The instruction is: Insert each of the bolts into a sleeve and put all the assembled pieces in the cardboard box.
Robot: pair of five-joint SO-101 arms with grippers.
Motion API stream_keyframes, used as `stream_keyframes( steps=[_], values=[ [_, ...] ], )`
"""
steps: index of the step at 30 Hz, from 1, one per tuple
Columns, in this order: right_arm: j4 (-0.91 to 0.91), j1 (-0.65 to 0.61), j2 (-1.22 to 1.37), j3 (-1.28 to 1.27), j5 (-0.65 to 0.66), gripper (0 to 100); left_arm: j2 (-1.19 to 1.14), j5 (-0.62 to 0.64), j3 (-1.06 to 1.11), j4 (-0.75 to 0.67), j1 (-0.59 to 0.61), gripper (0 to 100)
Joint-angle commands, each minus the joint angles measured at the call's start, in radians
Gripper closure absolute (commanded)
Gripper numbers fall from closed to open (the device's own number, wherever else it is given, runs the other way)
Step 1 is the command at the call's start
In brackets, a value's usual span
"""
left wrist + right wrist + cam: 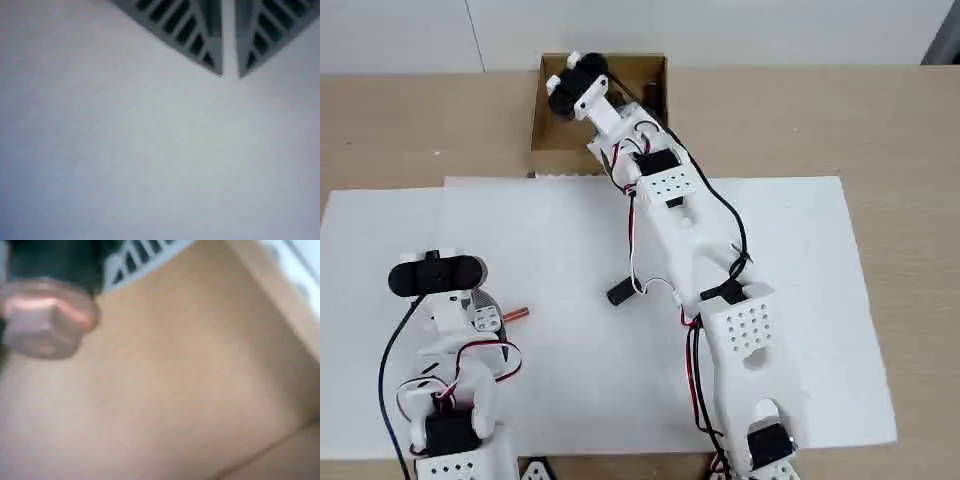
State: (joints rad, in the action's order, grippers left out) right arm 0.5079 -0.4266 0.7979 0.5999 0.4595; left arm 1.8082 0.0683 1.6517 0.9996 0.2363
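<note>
My right gripper (572, 88) hangs over the cardboard box (548, 125) at the table's far edge. It is shut on an assembled piece: a black sleeve (55, 262) with a copper bolt head (45, 320) sticking out, just above the box floor (190, 390). A loose black sleeve (618, 294) lies on the white paper near the middle. A copper bolt (516, 314) rests on the paper just beside my left gripper (485, 312). In the left wrist view that gripper (230, 67) is shut to a thin slit over bare paper, holding nothing.
A white paper sheet (570, 380) covers the wooden table (880, 130). The right arm's body (680, 230) and its cables stretch diagonally from the near right to the box, passing close to the loose sleeve.
</note>
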Motion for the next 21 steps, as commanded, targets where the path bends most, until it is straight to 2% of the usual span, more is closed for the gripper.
stream_keyframes(
  steps=[1, 9, 13, 17, 21],
  values=[
    [0.002, 0.010, -0.033, 0.080, 0.006, 85.4, 0.009, -0.002, -0.005, 0.002, -0.002, 100],
    [0.039, 0.010, -0.094, 0.080, 0.008, 85.5, 0.009, -0.002, -0.005, 0.002, -0.002, 100],
    [0.183, 0.010, -0.170, 0.080, 0.008, 87.5, 0.009, -0.002, -0.005, 0.002, -0.002, 100],
    [0.318, 0.012, -0.251, 0.080, 0.008, 99.8, 0.009, -0.002, -0.005, 0.002, -0.002, 100],
    [0.495, 0.008, -0.331, 0.080, 0.005, 99.6, 0.009, -0.002, -0.005, 0.002, -0.002, 100]
  ],
)
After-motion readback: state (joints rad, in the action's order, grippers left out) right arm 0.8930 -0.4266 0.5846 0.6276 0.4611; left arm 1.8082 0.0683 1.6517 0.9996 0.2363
